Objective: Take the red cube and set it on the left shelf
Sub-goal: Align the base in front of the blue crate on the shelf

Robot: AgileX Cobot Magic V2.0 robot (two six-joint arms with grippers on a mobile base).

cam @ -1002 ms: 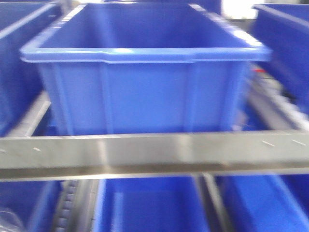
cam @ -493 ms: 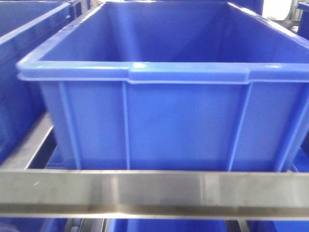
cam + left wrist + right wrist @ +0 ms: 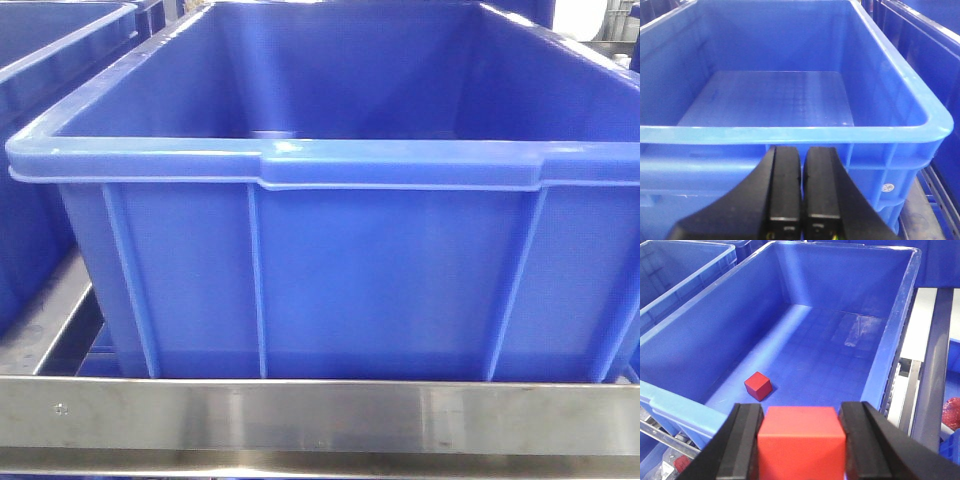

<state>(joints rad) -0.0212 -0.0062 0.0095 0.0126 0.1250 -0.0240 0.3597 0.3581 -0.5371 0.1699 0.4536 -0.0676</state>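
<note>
In the right wrist view my right gripper [image 3: 801, 412] is shut on a red cube [image 3: 801, 442], held just over the near rim of a large blue crate [image 3: 892, 335]. A second red cube [image 3: 757, 386] lies on that crate's floor, near left. In the left wrist view my left gripper [image 3: 803, 152] is shut and empty, its black fingers [image 3: 787, 185] pressed together before the rim of an empty blue crate [image 3: 790, 134]. The front view shows a blue crate [image 3: 330, 280] on the stainless-steel shelf, behind its front rail [image 3: 320, 415]. Neither gripper shows there.
More blue crates stand to the left [image 3: 40, 60] and alongside [image 3: 675, 270]. Steel rack rails and rollers run to the right of the crate [image 3: 932, 365]. Something red lies lower right [image 3: 951, 412], below the rails.
The front view has closed in on the blue crate: it fills more of the frame, and the steel rail has dropped from mid-frame to the bottom edge.
</note>
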